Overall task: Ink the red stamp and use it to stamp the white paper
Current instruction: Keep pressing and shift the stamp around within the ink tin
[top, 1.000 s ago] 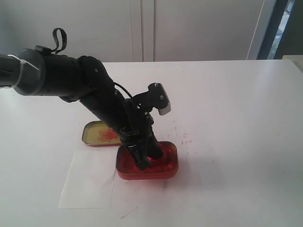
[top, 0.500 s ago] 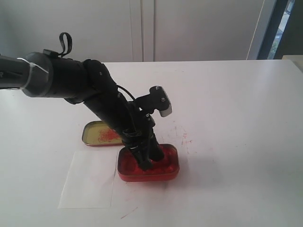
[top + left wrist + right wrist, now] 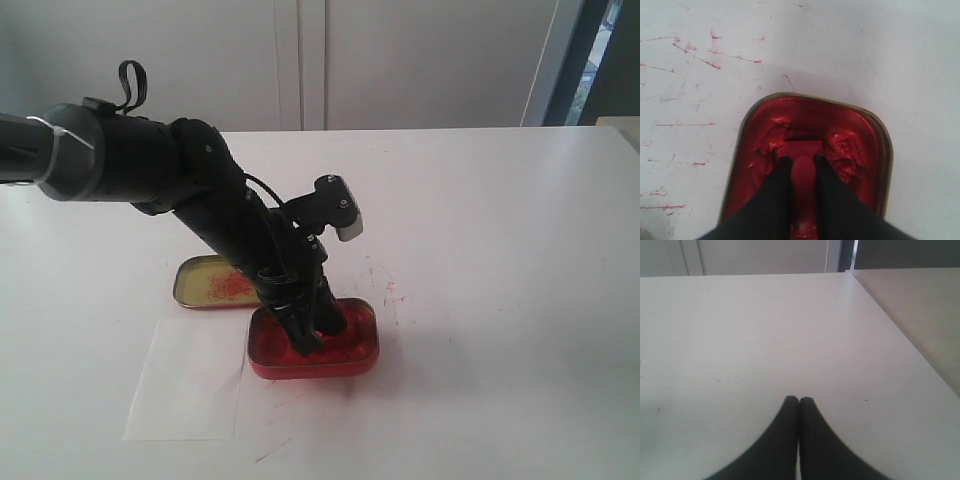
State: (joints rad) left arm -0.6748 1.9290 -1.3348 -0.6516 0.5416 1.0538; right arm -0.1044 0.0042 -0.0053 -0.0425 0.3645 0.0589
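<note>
One view, the left wrist, reveals left end effector (image 3: pixel 802 160) gripping the red stamp (image 3: pixel 803 179); right end effector (image 3: pixel 799 400) closed.

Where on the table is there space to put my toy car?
The whole right side of the table, past the tin, is bare but for faint red marks. A smaller patch lies left of the paper. Crowded in the middle: paper, lid and tin sit close together, and the left gripper holds the stamp in the tin.
</note>
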